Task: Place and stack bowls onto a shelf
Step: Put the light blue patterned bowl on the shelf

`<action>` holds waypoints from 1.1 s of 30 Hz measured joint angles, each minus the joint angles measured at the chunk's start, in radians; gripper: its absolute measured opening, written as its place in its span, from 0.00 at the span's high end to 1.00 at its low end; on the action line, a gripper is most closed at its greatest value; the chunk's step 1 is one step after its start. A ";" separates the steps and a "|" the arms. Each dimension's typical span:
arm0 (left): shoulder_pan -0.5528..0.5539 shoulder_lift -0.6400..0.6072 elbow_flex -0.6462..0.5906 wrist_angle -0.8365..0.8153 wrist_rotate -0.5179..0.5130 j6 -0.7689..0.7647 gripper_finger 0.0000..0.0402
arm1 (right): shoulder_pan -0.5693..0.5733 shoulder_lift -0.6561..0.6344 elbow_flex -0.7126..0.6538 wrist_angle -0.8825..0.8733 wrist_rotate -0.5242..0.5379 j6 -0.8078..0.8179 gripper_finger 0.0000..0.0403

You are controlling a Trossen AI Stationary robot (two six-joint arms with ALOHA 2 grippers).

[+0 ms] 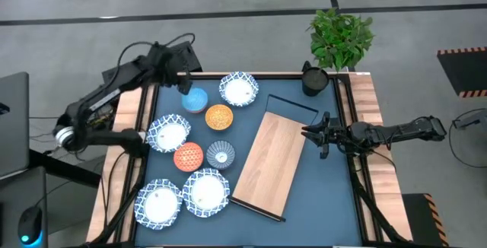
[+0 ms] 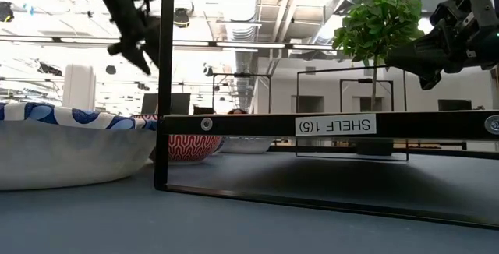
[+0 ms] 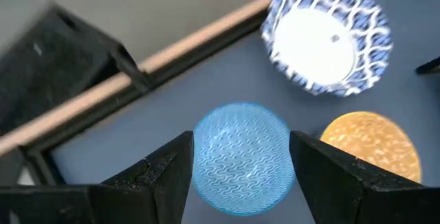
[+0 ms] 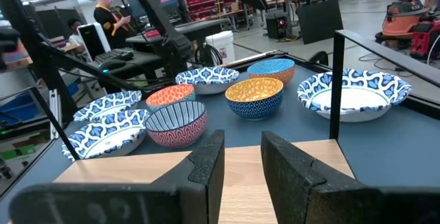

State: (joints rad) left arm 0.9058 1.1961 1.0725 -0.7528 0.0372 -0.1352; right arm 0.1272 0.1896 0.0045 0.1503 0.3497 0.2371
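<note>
In the high view the blue bowl [image 1: 195,100] stands on the dark table mat beside the orange bowl [image 1: 219,116]. My left gripper [image 1: 185,85] hovers above it, open. In the left wrist view its fingers [image 3: 240,145] stand on either side of the blue bowl [image 3: 240,179] without touching it. Several white bowls with blue rims [image 1: 239,89] [image 1: 168,133] [image 1: 205,192], a red-orange bowl [image 1: 189,157] and a grey one [image 1: 221,154] rest on the mat. The shelf [image 1: 270,160] lies slanted at mid-table. My right gripper [image 1: 310,132] waits over the shelf's right edge, open by a narrow gap [image 4: 242,159].
A dark pot [image 1: 314,79] and a green plant [image 1: 341,39] stand at the far right corner. Wooden rails [image 1: 129,149] border the mat. The shelf's black frame [image 2: 335,125] fills the low view. People show in the room beyond [image 4: 110,14].
</note>
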 joint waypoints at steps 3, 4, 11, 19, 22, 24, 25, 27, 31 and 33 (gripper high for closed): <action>0.050 0.087 0.000 -0.004 0.029 0.042 0.44 | 0.000 0.000 0.000 0.000 0.000 0.000 0.70; 0.059 0.116 0.000 -0.008 0.028 0.055 0.44 | 0.000 0.000 0.000 -0.001 0.000 0.000 0.70; 0.070 0.299 0.000 -0.039 0.032 0.153 0.44 | 0.001 0.000 0.000 -0.018 0.000 0.000 0.70; 0.070 0.423 0.000 -0.038 0.034 0.212 0.44 | 0.001 0.000 0.000 -0.041 0.000 0.025 0.70; 0.070 0.439 0.000 -0.040 0.030 0.230 0.44 | 0.001 0.000 0.000 -0.046 0.000 0.027 0.70; 0.072 0.442 0.000 -0.042 0.037 0.232 0.46 | 0.001 0.000 0.000 -0.046 0.000 0.027 0.70; 0.072 0.442 -0.001 -0.041 0.036 0.239 0.48 | 0.001 0.000 0.000 -0.046 0.000 0.027 0.70; 0.072 0.442 -0.001 -0.032 0.035 0.248 0.54 | 0.001 0.000 0.000 -0.046 0.000 0.027 0.70; 0.074 0.442 -0.001 -0.022 0.005 0.247 0.72 | 0.001 0.000 0.000 -0.046 0.000 0.027 0.70; 0.075 0.442 -0.001 -0.011 -0.001 0.247 0.84 | 0.001 0.000 0.000 -0.046 0.000 0.027 0.70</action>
State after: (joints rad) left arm 0.9805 1.6382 1.0718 -0.7639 0.0362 0.1120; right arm 0.1284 0.1894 0.0044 0.1043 0.3496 0.2638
